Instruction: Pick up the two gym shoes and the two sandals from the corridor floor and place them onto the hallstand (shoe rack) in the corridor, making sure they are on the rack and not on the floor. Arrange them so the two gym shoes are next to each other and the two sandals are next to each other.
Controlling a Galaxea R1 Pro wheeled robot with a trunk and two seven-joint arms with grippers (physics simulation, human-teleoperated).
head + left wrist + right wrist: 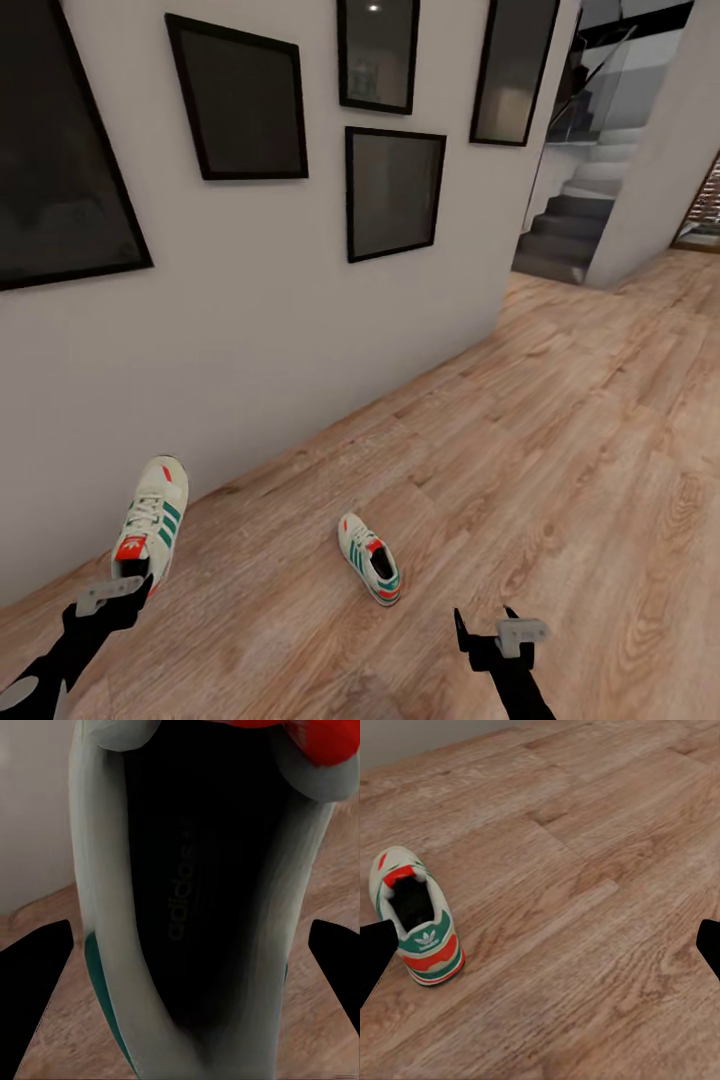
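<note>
Head view: one gym shoe point(152, 530) sits at lower left of the frame, toe pointing up toward the white wall point(300, 330), heel at the left gripper point(110, 598)
Second gym shoe point(369, 557): lies on the corridor floor point(560, 450) at lower centre, well apart from the first, heel toward the camera
Left gripper state: fingers spread either side of the shoe's heel; in the left wrist view the shoe point(195, 907) lies between the two dark fingertips point(34, 982), and I cannot tell whether they touch it
Right gripper point(490, 628): at lower right, fingers spread, pinching nothing, above bare planks
Right wrist view: the second shoe point(416, 919) lies at left of the frame, heel logo facing the camera
Wall: dark framed pictures point(240, 98) hang across the upper frame
Upper right: grey stairs point(575, 225)
</note>
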